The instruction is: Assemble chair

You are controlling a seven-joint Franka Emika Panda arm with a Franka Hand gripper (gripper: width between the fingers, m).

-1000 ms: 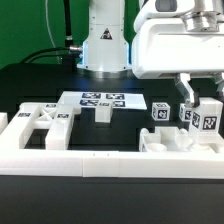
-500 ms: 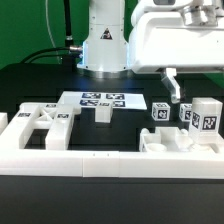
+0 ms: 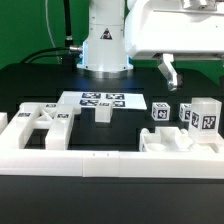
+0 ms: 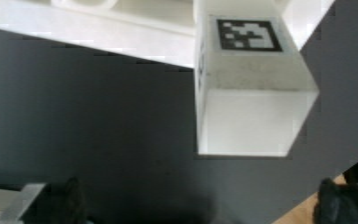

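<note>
Several white chair parts, a cut-out panel (image 3: 40, 122) among them, are lying loose around the marker board (image 3: 103, 100). The gripper (image 4: 202, 203) is hovering empty, jaws spread wide, above an upright tagged block (image 3: 205, 118) standing to the exterior view's right of that board. The arm (image 3: 175, 30) is hanging high, wrist pointing down. The step in hand appears to be setting out pieces, and the next move is likely calling for a square, centred grasp on another part.

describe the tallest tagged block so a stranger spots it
Follow the long white border wall to the exterior view's right end. Behind it stand three tagged blocks; the tall block is the rightmost, rising above both smaller cubes.
</note>
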